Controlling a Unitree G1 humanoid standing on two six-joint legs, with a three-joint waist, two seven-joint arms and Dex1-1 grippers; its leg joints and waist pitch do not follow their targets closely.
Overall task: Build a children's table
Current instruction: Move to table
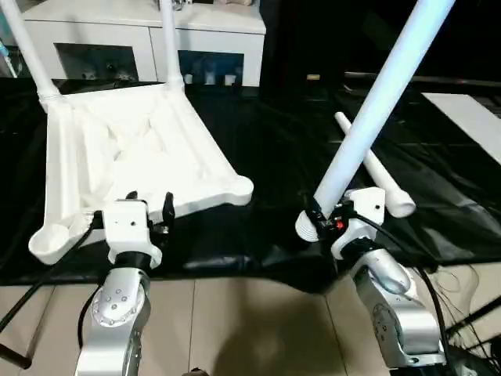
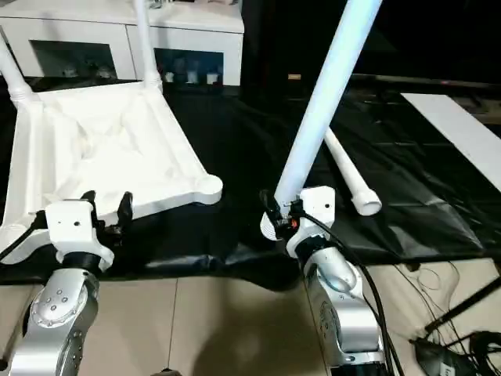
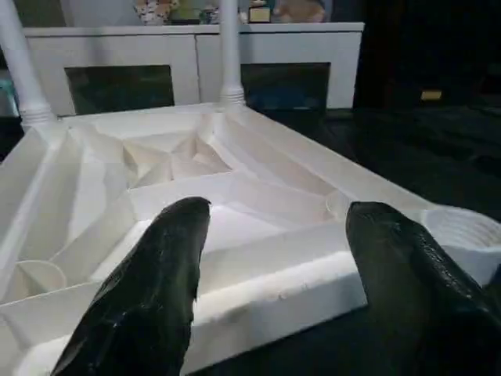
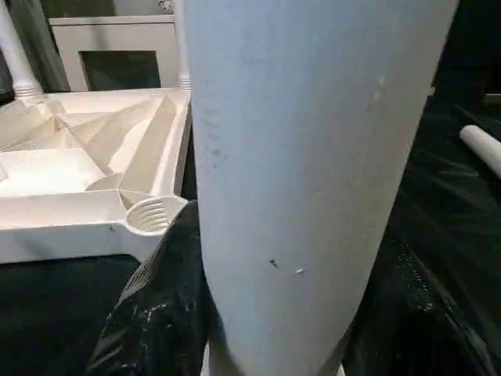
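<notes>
Right gripper [image 1: 322,223] is clamped on a leg tube [image 1: 374,110] near its threaded end, the tube slanting up and away. The job as I read it: bring that end over the empty near-right corner socket [image 1: 241,188], stand the tube upright so it isn't cross-threaded, then seat it. Left gripper [image 1: 149,210] has its jaws spread wide, holding nothing, just at the tabletop's near edge; closing on that rim would likely steady it. The tabletop [image 1: 117,149] lies upside down on the black sheet, white, ribs crossing in an X. Two legs already stand in the far sockets, one spare leg [image 1: 374,174] lies to the right, and the near-left socket [image 1: 47,239] is empty
</notes>
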